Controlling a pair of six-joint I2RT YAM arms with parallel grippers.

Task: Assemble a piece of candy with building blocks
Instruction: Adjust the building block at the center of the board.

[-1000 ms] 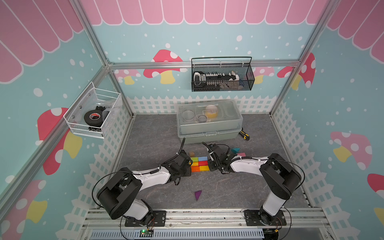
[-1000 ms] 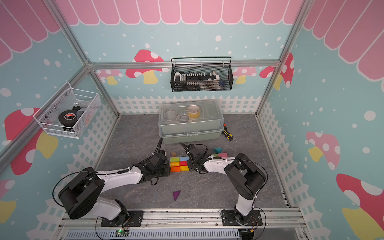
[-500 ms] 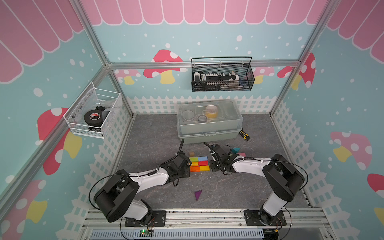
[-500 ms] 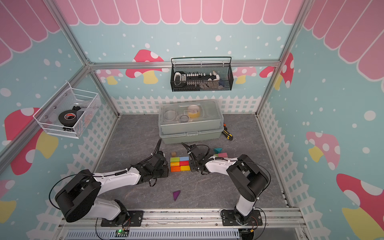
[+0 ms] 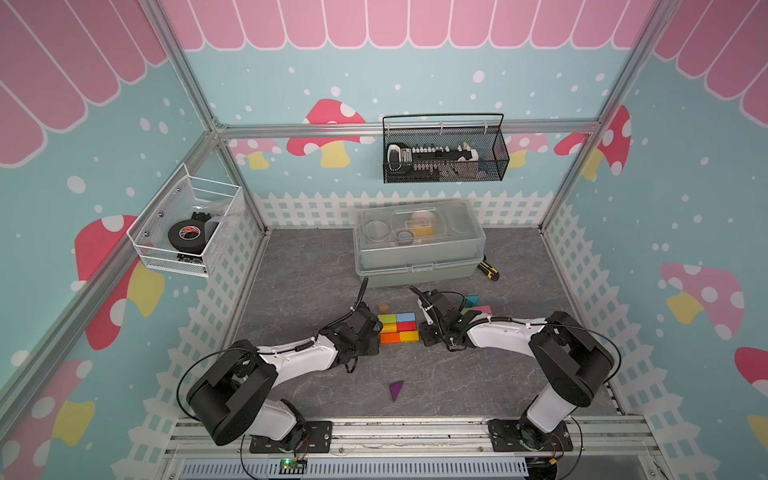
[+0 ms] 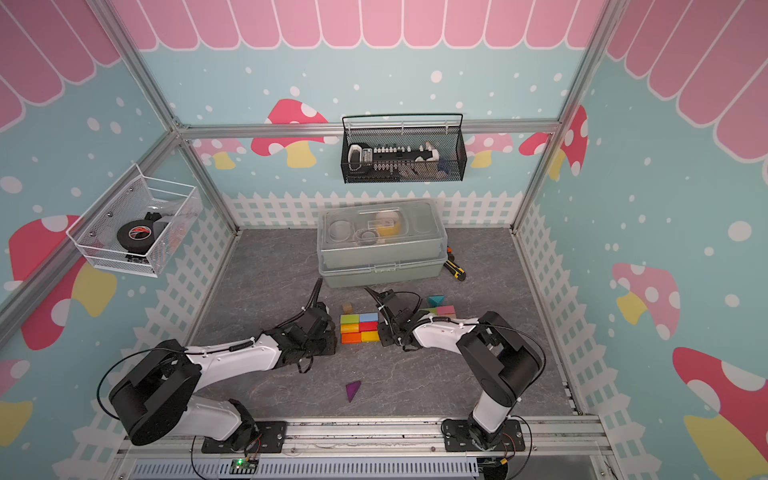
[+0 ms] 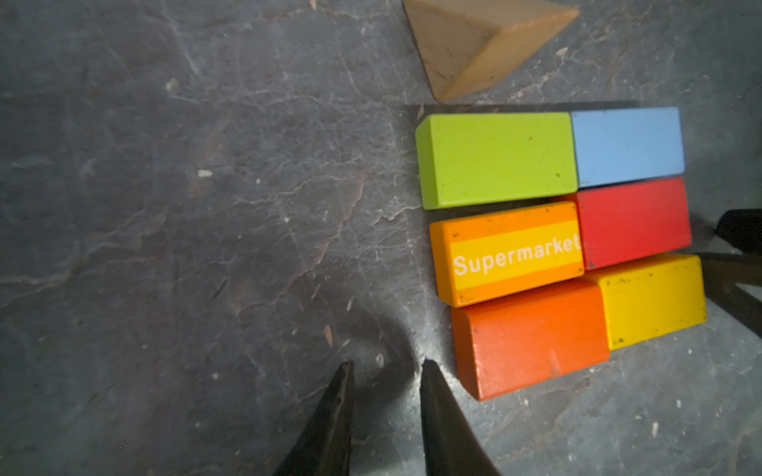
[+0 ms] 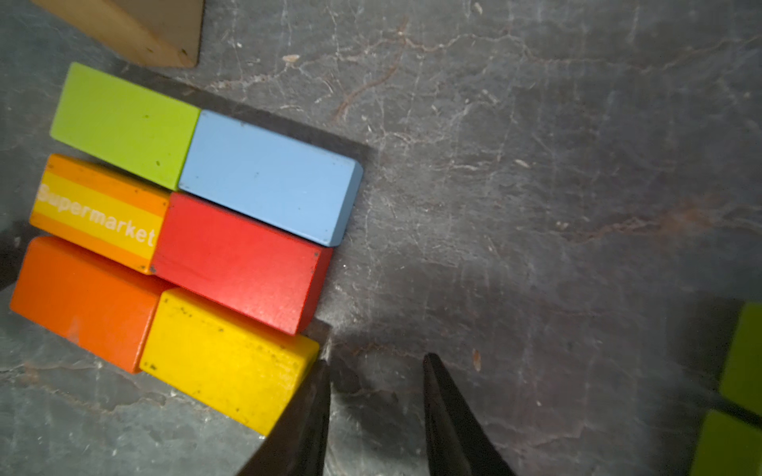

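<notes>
Blocks: six bars (image 5: 397,328) lie packed flat mid-counter (image 5: 311,270), between the arms.
Left fingers (image 7: 431,383): slightly apart, empty, just beside the orange bar (image 7: 532,338).
Right fingers (image 8: 317,395): slightly apart, empty, one tip at the yellow bar (image 8: 226,358).
Around: tan prism (image 7: 482,45) just behind the bars; teal block (image 5: 471,300) and pink block (image 5: 482,309) behind the right arm; purple prism (image 5: 395,390) in front, well apart; box (image 5: 417,249) at the back.

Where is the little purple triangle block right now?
In both top views the purple triangle block lies alone on the grey floor, near the front rail, roughly centred, well in front of the coloured six-block rectangle.
</notes>
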